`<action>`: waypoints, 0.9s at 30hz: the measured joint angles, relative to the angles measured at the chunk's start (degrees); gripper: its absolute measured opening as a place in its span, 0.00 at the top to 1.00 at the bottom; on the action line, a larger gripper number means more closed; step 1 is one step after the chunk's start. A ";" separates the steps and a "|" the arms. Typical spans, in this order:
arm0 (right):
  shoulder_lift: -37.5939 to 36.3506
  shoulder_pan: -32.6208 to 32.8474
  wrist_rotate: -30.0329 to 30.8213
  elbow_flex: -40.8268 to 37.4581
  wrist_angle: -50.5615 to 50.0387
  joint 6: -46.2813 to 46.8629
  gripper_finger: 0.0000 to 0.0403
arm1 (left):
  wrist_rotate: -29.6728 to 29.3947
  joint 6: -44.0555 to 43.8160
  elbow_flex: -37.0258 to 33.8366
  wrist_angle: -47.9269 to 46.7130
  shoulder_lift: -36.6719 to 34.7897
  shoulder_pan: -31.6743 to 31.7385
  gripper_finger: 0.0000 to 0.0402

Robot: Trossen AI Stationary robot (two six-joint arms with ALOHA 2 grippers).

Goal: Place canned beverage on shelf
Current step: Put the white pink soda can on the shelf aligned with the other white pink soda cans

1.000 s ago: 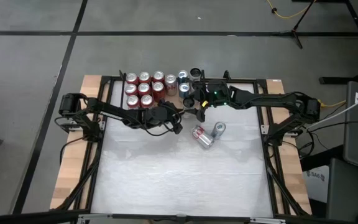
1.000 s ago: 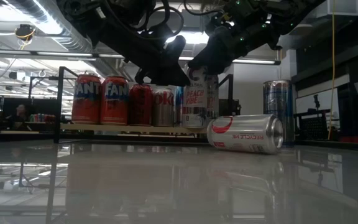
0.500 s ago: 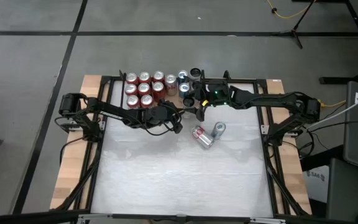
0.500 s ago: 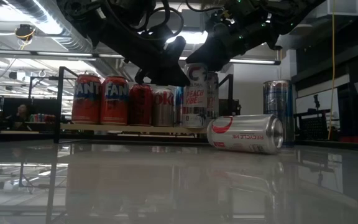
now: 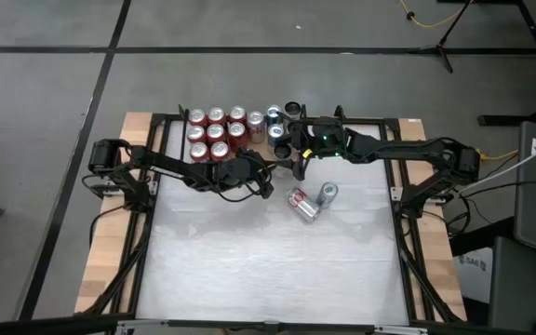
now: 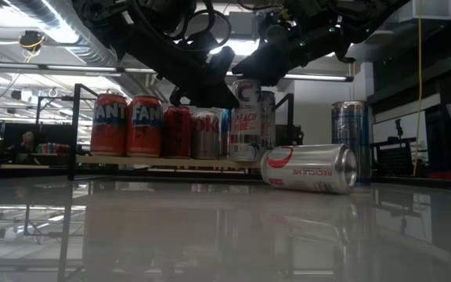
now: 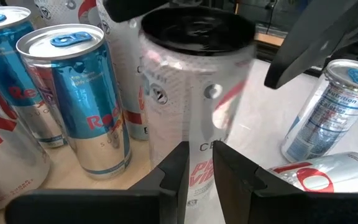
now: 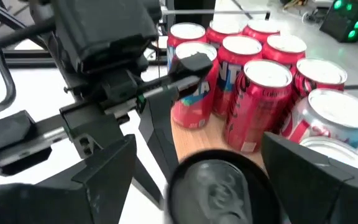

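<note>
Right gripper (image 6: 258,69), fingers spread, has lifted clear of white Celsius can (image 6: 247,119) now standing on shelf (image 6: 163,160): placement looks done. Left gripper (image 5: 266,193) nearly pressed together, empty, beside it.

Overall light: even and bright from above, no hard shadows on the table (image 5: 277,251).
Source: ceiling strip lights (image 6: 61,31) glow in the low view.
Glare: glossy tabletop mirrors the cans there.
Contrast: arms overhead read as near silhouettes.
Blur: tall white can (image 7: 197,93) is smeared in the left wrist view; right wrist foreground is soft.
</note>
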 joint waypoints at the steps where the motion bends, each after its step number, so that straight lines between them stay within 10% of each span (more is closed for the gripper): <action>1: 0.00 0.00 -0.02 0.00 0.46 -0.02 0.18 | 0.00 -0.01 0.00 0.28 0.00 0.00 0.84; 27: 0.00 -0.02 -0.01 0.02 1.23 -0.02 0.18 | 0.17 -0.10 0.00 1.25 0.00 1.53 0.84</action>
